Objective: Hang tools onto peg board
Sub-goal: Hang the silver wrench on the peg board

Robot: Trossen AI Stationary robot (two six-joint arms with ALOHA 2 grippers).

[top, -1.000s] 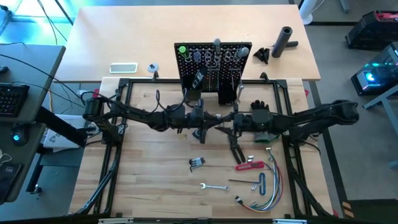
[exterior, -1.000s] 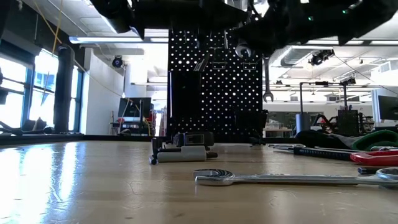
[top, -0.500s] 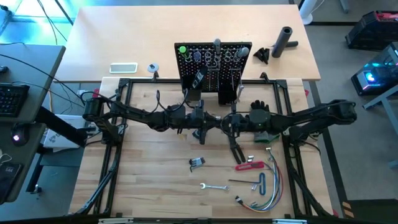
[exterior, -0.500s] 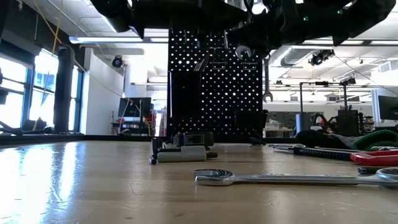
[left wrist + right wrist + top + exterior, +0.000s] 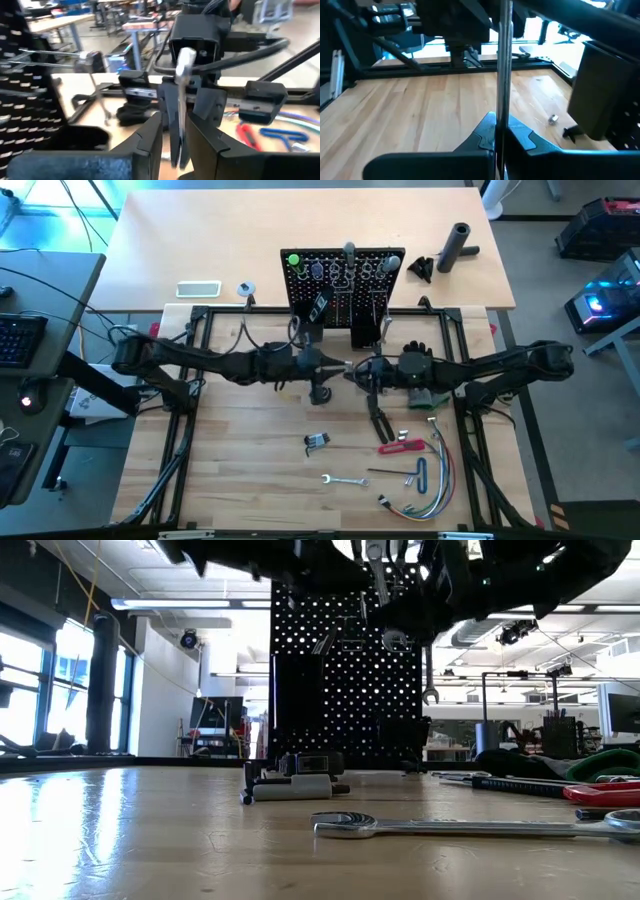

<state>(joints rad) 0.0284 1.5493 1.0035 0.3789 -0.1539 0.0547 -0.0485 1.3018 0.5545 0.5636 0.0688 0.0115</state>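
Right gripper (image 5: 352,370), just in front of the peg board (image 5: 340,280), is now clamping the wrench (image 5: 504,65) you are handing over; left gripper (image 5: 338,368) is loosening, so hanging comes next.

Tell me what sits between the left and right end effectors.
A silver wrench: the right end effector is shut on it, and it runs between the open fingers of the left end effector. Both wrist views show this.
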